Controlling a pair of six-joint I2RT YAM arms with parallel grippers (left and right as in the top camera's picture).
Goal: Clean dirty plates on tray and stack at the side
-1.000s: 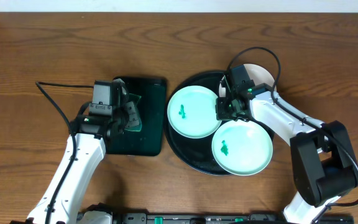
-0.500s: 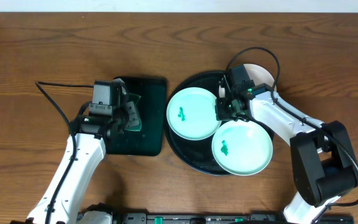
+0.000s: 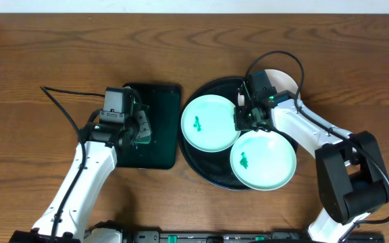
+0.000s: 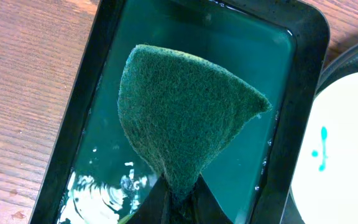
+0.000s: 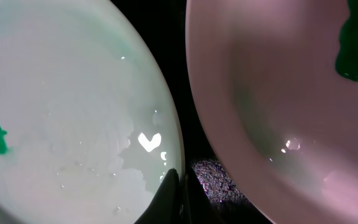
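While my left gripper (image 4: 178,194) is pinching a dark green scouring pad (image 4: 185,118) over the rectangular green tray (image 4: 253,56), my right gripper (image 5: 180,186) is resting closed at the rim of a pale mint plate (image 5: 61,112) on the round black tray (image 3: 208,165).

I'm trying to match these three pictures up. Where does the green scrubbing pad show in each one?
Overhead: the scrubbing pad is left of centre, over the green rectangular tray.
Left wrist: the pad is mid-picture, pinched by the left gripper at the bottom.
Right wrist: not in it.
Shared landmark: the black tray, right of centre overhead, at the left wrist's right edge, the dark gap between plates in the right wrist.
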